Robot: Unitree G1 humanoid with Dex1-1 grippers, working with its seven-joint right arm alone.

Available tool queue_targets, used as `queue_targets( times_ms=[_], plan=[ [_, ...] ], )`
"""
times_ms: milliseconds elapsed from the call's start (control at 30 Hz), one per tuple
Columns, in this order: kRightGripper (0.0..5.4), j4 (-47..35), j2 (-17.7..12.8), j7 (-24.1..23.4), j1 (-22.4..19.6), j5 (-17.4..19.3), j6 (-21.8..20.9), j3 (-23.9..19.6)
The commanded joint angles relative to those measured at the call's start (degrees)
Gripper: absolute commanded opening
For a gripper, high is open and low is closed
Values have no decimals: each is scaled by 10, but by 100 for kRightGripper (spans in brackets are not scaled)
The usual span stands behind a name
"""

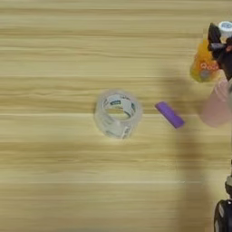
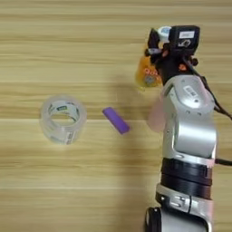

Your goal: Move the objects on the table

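The orange container (image 2: 147, 72) with its pale cap hangs tilted over the far right of the table (image 2: 68, 181); it shows in the left eye view too (image 1: 202, 68). My right gripper (image 2: 157, 53) is shut on its upper part, the black fingers on either side just below the cap. The silver forearm rises from the bottom edge. The small purple bar (image 2: 116, 120) lies flat on the wood, nearer and to the left of the container, untouched; the left eye view also has this bar (image 1: 170, 114).
A clear tape roll (image 2: 62, 118) stands left of the purple bar. A pink cup (image 2: 155, 115) sits just right of the bar, mostly hidden behind my forearm.
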Motion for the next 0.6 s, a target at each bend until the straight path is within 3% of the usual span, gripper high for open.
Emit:
queue_targets(
  times_ms=[33, 233, 600],
  plan=[
    [180, -35, -66, -8, -75, 13, -15, -41],
    [180, -37, -92, -9, -77, 21, -12, -68],
    [180, -71, -90, -6, -28, 28, -1, -92]
  ],
)
